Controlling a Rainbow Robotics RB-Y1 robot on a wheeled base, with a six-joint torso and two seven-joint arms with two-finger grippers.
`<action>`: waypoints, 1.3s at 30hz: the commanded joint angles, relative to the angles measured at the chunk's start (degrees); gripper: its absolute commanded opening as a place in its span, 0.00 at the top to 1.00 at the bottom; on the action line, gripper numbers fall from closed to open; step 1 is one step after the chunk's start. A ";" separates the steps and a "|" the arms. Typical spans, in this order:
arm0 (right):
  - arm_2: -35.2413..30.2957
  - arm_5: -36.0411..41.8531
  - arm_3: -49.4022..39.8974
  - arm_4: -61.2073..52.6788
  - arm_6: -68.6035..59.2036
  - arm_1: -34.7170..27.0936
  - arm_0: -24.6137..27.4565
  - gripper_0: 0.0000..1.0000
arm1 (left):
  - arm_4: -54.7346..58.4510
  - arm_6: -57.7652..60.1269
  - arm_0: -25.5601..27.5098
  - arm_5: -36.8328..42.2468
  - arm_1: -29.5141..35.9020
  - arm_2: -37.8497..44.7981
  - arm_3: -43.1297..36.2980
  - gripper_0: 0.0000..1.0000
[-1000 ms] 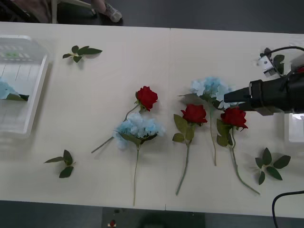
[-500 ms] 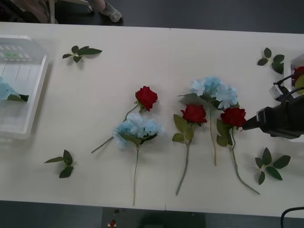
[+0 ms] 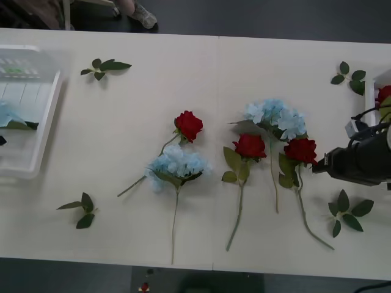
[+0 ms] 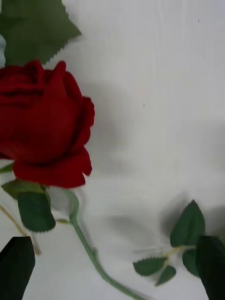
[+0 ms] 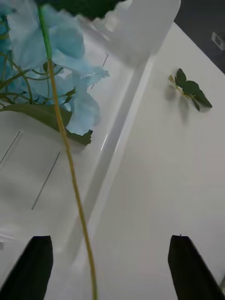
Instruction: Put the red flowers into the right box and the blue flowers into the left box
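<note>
From the front camera I see my right gripper [image 3: 316, 165] low over the table [image 3: 183, 104] at about three o'clock, its black tip just beside the rightmost red rose [image 3: 300, 149]. On the right wrist feed that rose [image 4: 44, 126] fills the left side, and the two black fingers [image 4: 16, 265] sit apart at the corners with nothing between them, so the jaws are spread and empty. Three red flowers lie on the table: that one, a second [image 3: 250, 146] just at its nine o'clock, and a third [image 3: 189, 125] near the centre. A pale-blue hydrangea [image 3: 276, 117] lies at twelve o'clock of the two right roses, touching them, and another [image 3: 178, 163] lies at six o'clock of the centre rose. The right box [image 3: 374, 97] peeks in at the three o'clock edge with a red bloom [image 3: 383, 93] inside it. The left box [image 3: 36, 122] sits at nine o'clock holding a blue flower [image 3: 7, 113]. On the left wrist feed my left gripper [image 5: 111, 267] hangs over that tray's rim [image 5: 117, 140], fingers [image 5: 35, 267] wide apart and empty, the blue cluster [image 5: 56, 51] and its stem lying in the tray. Loose leaf sprigs [image 3: 105, 66] are scattered near the table's edges.
</note>
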 commanded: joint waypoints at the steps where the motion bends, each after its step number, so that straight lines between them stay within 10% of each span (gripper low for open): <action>1: 3.30 -5.27 3.28 0.72 1.40 -0.28 -0.74 0.00 | 5.68 -3.85 1.22 -0.42 0.68 2.37 -1.07 0.00; 23: 11.91 -19.68 14.79 2.30 2.63 -0.28 -2.24 0.01 | -12.07 -3.06 -2.65 3.62 2.79 -6.07 -25.15 0.00; 24: 12.09 -19.77 14.79 2.39 2.72 -0.28 -2.15 0.19 | -13.48 -2.97 -4.05 4.41 2.79 -7.13 -25.15 0.00; 25: 12.26 -19.68 14.79 2.56 2.81 -0.28 -2.24 0.70 | -15.94 -2.80 -6.34 5.99 2.79 -8.88 -25.15 0.00; 27: 12.26 -19.68 14.79 2.56 2.89 -0.28 -2.15 0.99 | -18.31 -2.45 -8.45 7.31 2.70 -10.47 -25.15 0.00; 39: 10.94 -18.81 13.21 2.56 3.60 -0.28 -2.33 1.00 | -25.87 -0.60 -22.86 9.77 0.59 -23.30 -20.05 0.00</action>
